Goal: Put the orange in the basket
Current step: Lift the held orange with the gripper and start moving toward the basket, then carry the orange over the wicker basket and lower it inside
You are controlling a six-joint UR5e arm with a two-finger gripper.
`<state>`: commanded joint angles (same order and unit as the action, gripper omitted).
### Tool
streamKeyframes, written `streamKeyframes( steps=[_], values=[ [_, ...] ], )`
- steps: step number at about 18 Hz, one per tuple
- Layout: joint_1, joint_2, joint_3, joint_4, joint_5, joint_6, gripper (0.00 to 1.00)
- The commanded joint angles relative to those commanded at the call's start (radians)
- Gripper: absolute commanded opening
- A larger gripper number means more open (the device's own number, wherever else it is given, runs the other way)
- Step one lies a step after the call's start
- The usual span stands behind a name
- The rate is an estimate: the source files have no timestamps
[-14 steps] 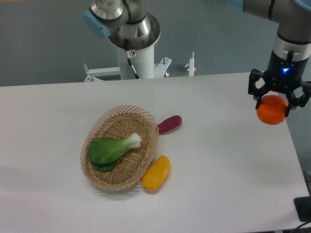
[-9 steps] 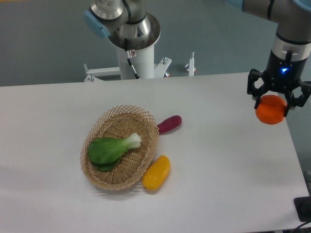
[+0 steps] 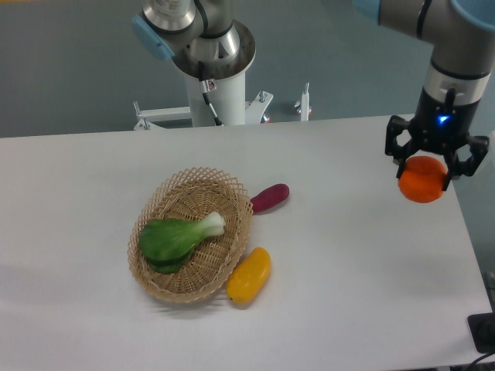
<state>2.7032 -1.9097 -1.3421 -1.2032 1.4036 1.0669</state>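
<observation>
At centre left of the white worktop (image 3: 348,278) sits the basket (image 3: 191,235), holding 1 leafy green vegetable (image 3: 176,236); a yellow fruit (image 3: 249,274) and a purple vegetable (image 3: 269,198) lie just beside its right rim. At the right edge, the pincer (image 3: 424,175) is clenched on the orange (image 3: 421,179), held above the worktop. Compared with 0.5 s ago, both have shifted slightly left.

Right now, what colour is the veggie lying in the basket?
Green leaves with a pale whitish stalk, seen clearly in the fixed camera view, inside the tan wicker basket.
</observation>
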Motion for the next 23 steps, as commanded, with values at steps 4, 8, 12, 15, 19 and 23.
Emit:
streamKeyframes(
  steps=[4, 8, 12, 15, 19, 23],
  values=[
    [-0.112, -0.006, -0.06, 0.152, 0.003, -0.375, 0.58],
    [-0.21, 0.024, -0.103, 0.156, 0.003, -0.562, 0.58],
    [-0.357, 0.015, -0.176, 0.168, 0.032, -0.698, 0.58],
    [-0.439, 0.001, -0.236, 0.259, 0.069, -0.748, 0.58],
    [-0.496, -0.02, -0.295, 0.3, 0.075, -0.751, 0.58],
    [-0.536, -0.092, -0.305, 0.314, 0.097, -0.742, 0.58]
  ],
)
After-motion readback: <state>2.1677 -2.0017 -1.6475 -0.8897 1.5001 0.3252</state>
